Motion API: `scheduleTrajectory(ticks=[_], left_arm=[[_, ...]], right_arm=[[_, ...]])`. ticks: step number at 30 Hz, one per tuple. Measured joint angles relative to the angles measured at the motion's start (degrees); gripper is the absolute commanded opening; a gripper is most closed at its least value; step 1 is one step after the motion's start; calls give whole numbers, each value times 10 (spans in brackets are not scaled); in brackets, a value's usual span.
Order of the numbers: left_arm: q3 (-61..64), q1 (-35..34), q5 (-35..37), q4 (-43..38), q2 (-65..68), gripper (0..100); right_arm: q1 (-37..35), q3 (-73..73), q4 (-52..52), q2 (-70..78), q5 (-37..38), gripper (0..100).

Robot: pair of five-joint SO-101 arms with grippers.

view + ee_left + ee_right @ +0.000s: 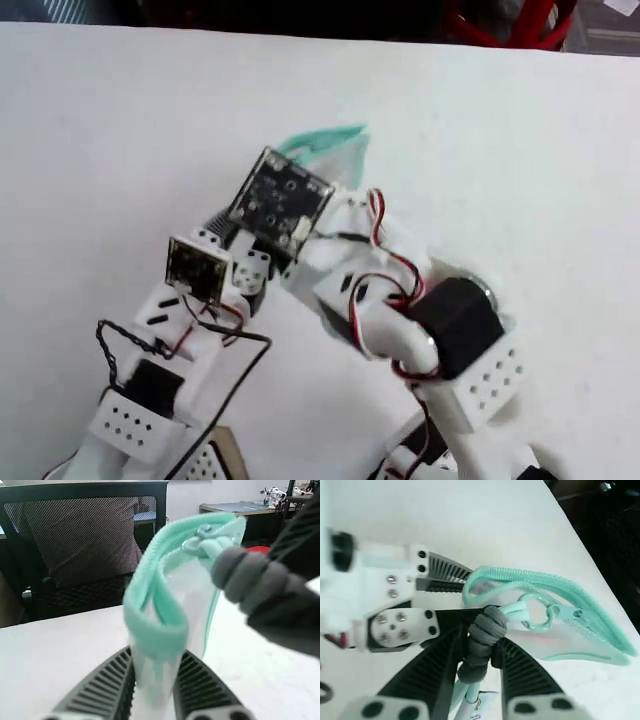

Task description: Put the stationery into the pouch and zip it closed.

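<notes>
A white table [110, 130] is carrying both arms, which are meeting near its middle. A black mesh chair [85, 535] is standing at the far edge, and a red thing [505, 25] is sitting beyond the far right edge. Black cables [215, 395] are hanging along the left arm at the near left. From above, the right arm's camera board [280, 200] is covering most of the pouch [335, 148], so only its mint far end is showing just past the board.

The pouch is sitting near the middle of the table, held between the two grippers. Whether it is touching the table is not clear. The left gripper [156, 655] is pinching one end of it, its jaws drawn almost together on the clear wall and the mint tape. The right gripper [482, 642] is clamping the grey knot [482, 630] of the pull cord, its jaws narrowed tight around it.

The pouch is showing as clear plastic edged with a mint zip [545, 580]. A mint cord [512, 611] is running from the knot to a ring [536, 612], which is hanging from the slider [566, 612]. Near the left gripper the two zip tapes are gaping apart, so the mouth is standing open there.
</notes>
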Motion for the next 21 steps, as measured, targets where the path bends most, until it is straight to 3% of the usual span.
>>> scheduleTrajectory(ticks=[4, 11, 21], left_arm=[[4, 0, 0, 0, 0, 24], [4, -1, 0, 0, 0, 24], [-11, -2, 0, 35, 3, 24]], right_arm=[[-33, -38, 18, -1, 2, 19], [-29, -25, -27, -2, 2, 19], [156, 82, -127, -6, -55, 19]])
